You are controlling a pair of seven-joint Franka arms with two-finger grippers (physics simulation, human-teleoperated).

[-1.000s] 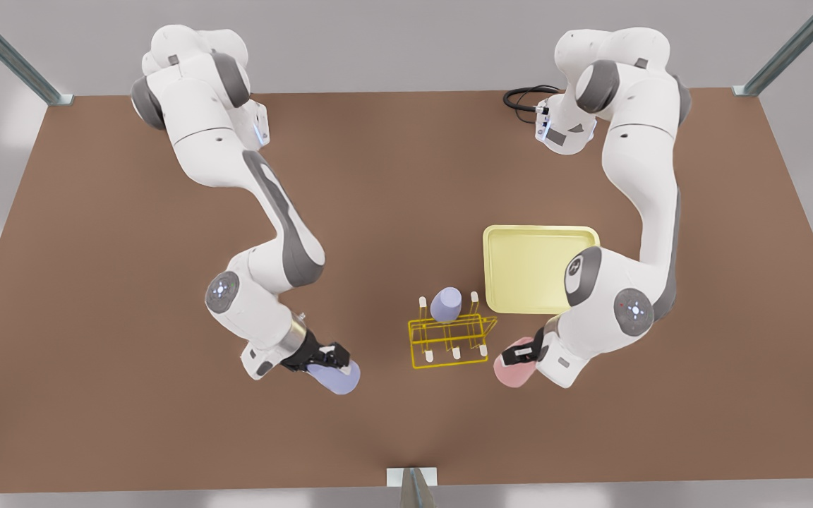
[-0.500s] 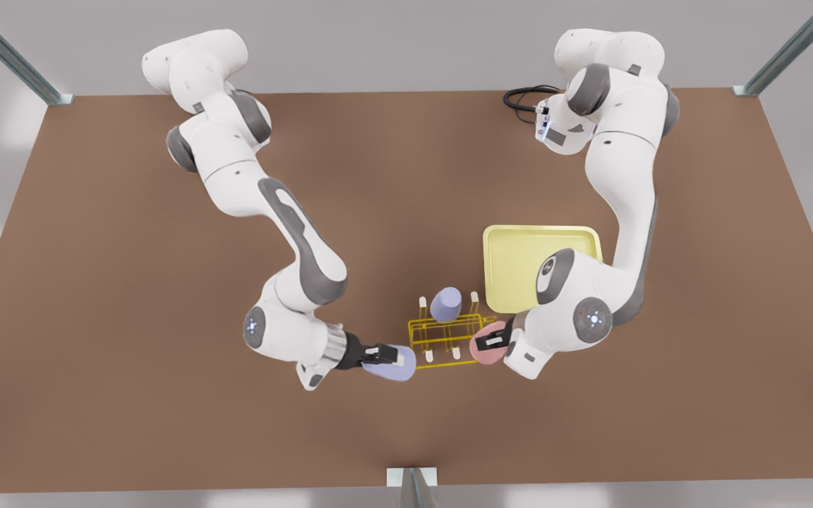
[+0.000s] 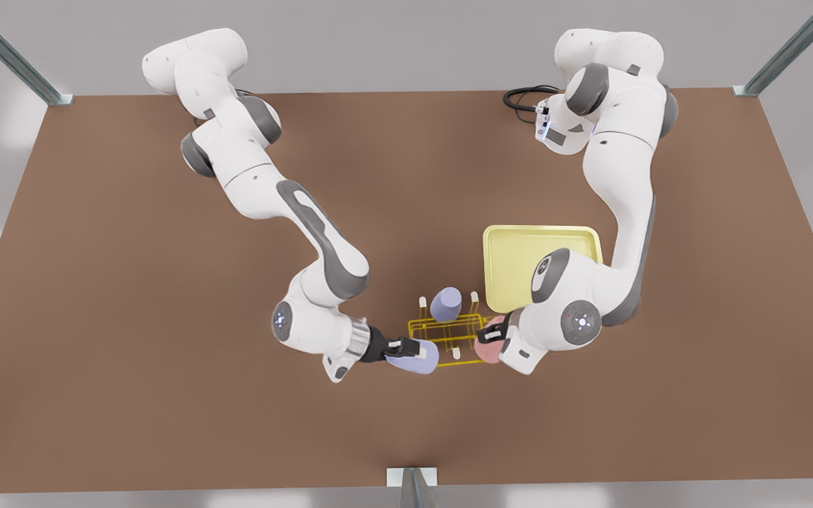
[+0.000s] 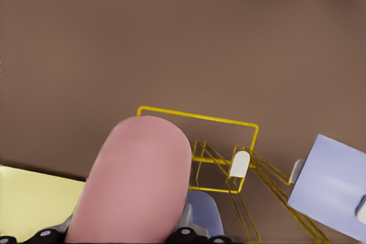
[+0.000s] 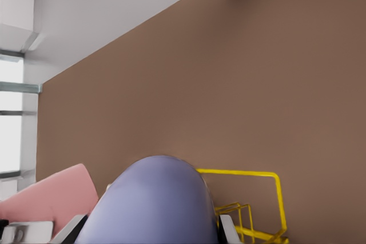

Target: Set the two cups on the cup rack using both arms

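Observation:
My left gripper [image 3: 493,337], on the arm at the front view's right, is shut on the pale pink cup [image 3: 488,348] [image 4: 137,181], held tilted at the right end of the yellow cup rack [image 3: 442,323] [image 4: 229,141]. On the other arm, my right gripper [image 3: 405,347] is shut on a pale lavender cup [image 3: 417,358] [image 5: 154,204], tilted at the rack's left front corner. Each wrist view also catches the other arm's cup: the lavender cup [image 4: 334,184] and the pink cup [image 5: 51,201]. The rack [image 5: 269,198] lies just beyond the lavender cup.
A second lavender cup [image 3: 445,304] sits upside down on a back peg of the rack. A pale-yellow tray [image 3: 519,268] lies just behind and to the right, under the left arm. A black cable [image 3: 519,99] lies at the table's back. A metal post [image 3: 412,483] stands at the front edge.
Both arms swung inward toward the rack. The lavender cup moved right to the rack's left front corner, and the pink cup moved left and back to the rack's right end.

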